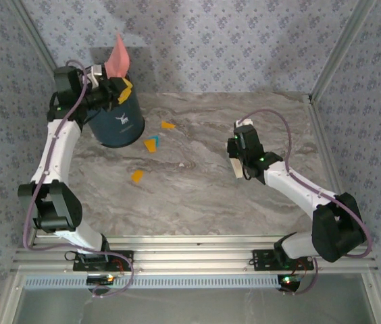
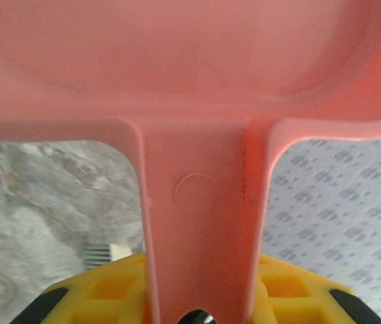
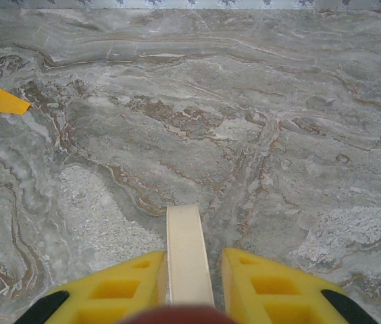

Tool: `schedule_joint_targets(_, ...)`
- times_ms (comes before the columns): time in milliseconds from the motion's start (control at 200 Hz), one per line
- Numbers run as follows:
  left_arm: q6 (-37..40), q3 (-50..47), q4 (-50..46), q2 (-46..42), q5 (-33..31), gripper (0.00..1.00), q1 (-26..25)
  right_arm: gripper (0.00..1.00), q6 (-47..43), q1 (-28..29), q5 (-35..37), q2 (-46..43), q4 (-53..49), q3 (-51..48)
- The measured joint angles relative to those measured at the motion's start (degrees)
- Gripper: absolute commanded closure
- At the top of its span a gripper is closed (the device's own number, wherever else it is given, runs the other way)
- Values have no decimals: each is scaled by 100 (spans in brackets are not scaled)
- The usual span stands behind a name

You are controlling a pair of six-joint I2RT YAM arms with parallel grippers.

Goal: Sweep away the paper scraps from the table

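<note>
Showing the emptying stage of a sweeping cycle. The left tool (image 2: 197,297) was clamped on the handle of the pink dustpan (image 2: 190,74), its yellow fingers (image 2: 96,290) pressed against either side of the handle. The pan rose steeply above the tool and stood over the mouth of the dark blue bin (image 1: 117,121), which sat directly below the tool. This tilt was judged to serve tipping: anything lying in the pan would slide down toward the bin. Whether the pan was loaded could not be told from the views.

The right tool (image 3: 189,283) was closed on a cream strip (image 3: 186,243), which ran straight out between its fingers and low over the counter (image 1: 211,202). The strip was probably the handle of a sweeping implement, though its working end could not be made out. The low, level hold was judged a waiting posture, ready for another stroke.

The paper scraps (image 1: 151,144) lay flat on the counter, well apart from both tools, in the stretch between the bin and the right tool. One orange scrap (image 3: 6,101) lay ahead of the right tool and far to its left. With these pieces unswept, the task was judged unfinished; the pan would have to come down beside them before the strip could push them in.
</note>
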Motion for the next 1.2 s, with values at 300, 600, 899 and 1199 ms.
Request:
schedule_joint_targets(300,2649,601,-2505,0,-527,100,-2,100,66,-11,-219,-155,170,-155)
schedule_joint_targets(600,4142,219,-3152,-352,-1499,100,-345,100,492,-26,-992,-151,426,-76)
schedule_joint_targets(899,4765,-774,-2756,-1161,-2382,100,-767,100,1622,9,-1906,835,1106,610)
schedule_joint_targets(1199,4787,-1714,-2085,-1602,-2981,100,-826,100,3042,59,-2271,2205,1958,1537)
